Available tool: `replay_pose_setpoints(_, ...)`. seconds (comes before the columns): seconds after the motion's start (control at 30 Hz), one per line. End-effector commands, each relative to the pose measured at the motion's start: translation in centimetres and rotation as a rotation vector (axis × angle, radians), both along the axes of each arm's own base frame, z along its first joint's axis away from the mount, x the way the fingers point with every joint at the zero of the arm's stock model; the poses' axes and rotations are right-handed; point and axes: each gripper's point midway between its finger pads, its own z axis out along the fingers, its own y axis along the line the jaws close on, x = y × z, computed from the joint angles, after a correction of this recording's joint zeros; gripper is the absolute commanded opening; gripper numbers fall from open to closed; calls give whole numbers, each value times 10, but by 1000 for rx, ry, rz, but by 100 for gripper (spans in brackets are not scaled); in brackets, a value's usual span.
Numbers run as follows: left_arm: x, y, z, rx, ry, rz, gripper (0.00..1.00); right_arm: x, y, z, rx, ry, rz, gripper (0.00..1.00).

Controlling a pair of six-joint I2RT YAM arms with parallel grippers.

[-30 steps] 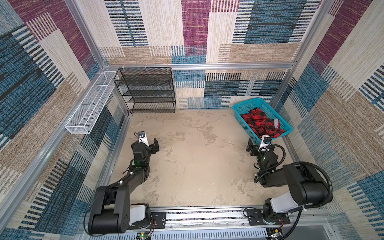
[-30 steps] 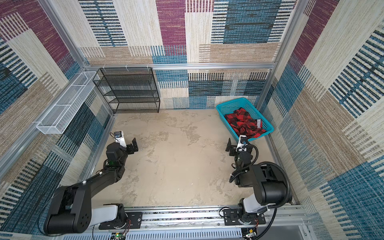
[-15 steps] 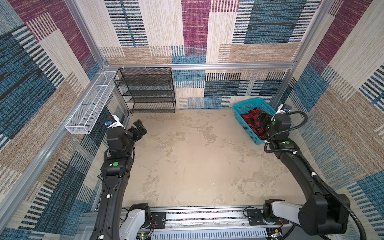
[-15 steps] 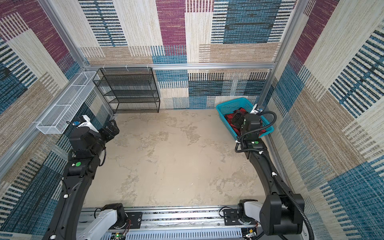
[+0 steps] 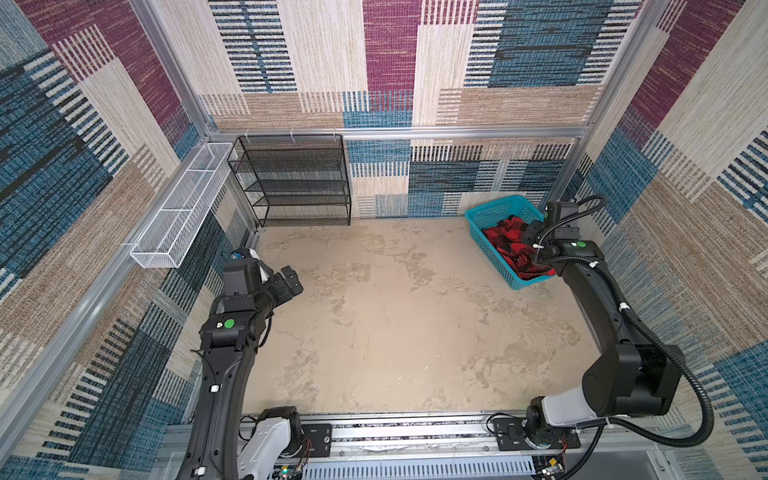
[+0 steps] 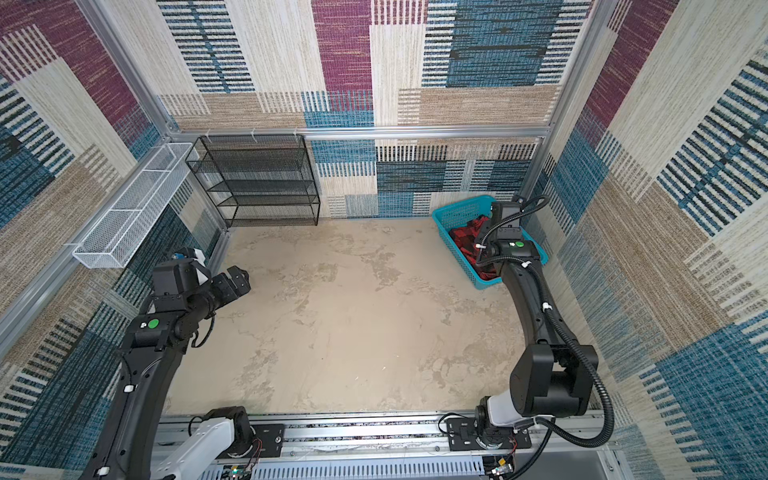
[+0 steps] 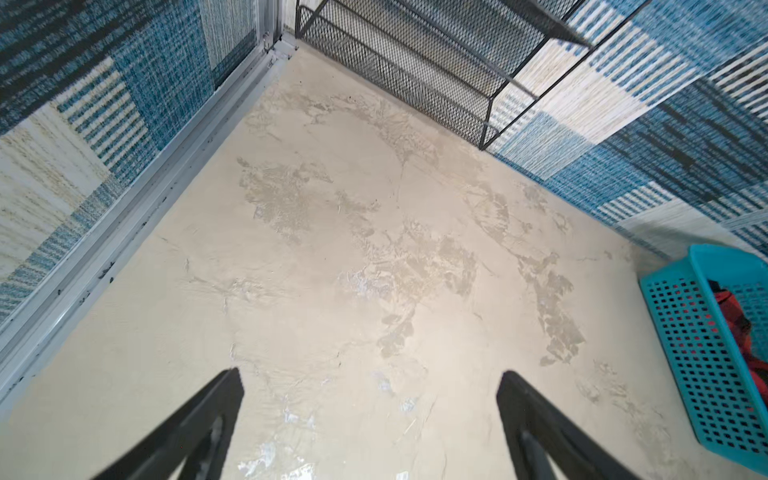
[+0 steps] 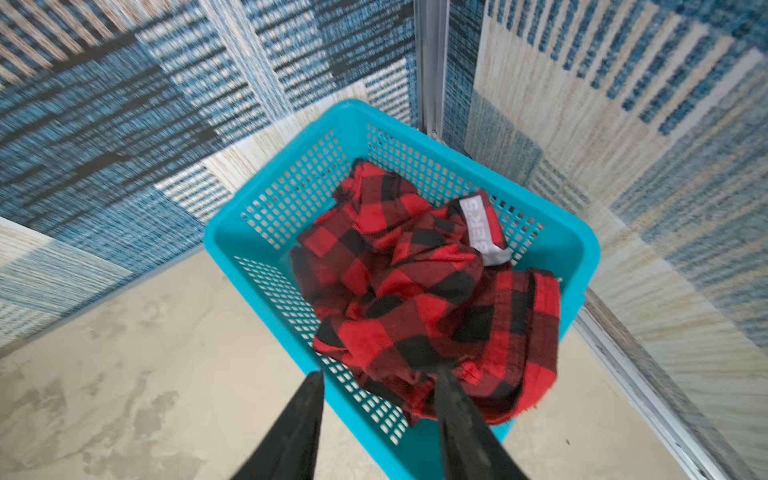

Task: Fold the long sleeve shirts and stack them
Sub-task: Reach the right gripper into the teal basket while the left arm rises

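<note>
Right end effector (image 8: 380, 372) is held over the near end of the basket (image 8: 353, 110), with its jaws half spread. One fingertip (image 8: 444, 374) is held above a fold of the shirt (image 8: 415, 299). The other fingertip (image 8: 316, 378) is seen clear of the cloth, in front of the basket's mesh wall. No firm pinch is shown, so the cloth is judged not yet caught, though depth cannot be read with certainty.

The shirt is found crumpled inside the basket, at the table's (image 5: 374, 332) far right corner. It lies directly ahead of and below the right end effector. No long axis can be made out in the bundle, since sleeves and hem are tangled. A white label (image 8: 480, 224) with grey lettering is turned up at the far side.

Left end effector (image 7: 370, 372) is spread as wide as it goes and nothing is held or touched by it. It is raised above the bare left side of the table, well apart from the basket. The right arm is plainly the nearer one.

The step in hand is judged to be the first pick from the basket. A grip on the near fold is called for before any lift, and the basket wall should be kept out of the jaws.
</note>
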Motion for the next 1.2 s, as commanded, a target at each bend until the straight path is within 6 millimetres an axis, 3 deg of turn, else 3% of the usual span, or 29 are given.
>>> replay_pose_setpoints(0.0, -3, -3, -12, 18, 47, -38, 99, -27, -17, -18, -93, 126, -50, 46)
replay_pose_setpoints(0.17, -1, -7, -12, 2, 50, -48, 99, -61, -37, -53, -83, 210, -125, 48)
replay_pose_setpoints(0.3, 1, -8, -13, 7, 55, -57, 99, -69, -57, -63, -9, 177, -152, 48)
replay_pose_setpoints(0.67, -1, -8, -16, 3, 66, -42, 99, -40, -71, -78, 108, 119, -84, 47)
replay_pose_setpoints(1.17, 7, -9, -19, 21, 90, -44, 99, -17, -66, -87, 214, 62, -29, 42)
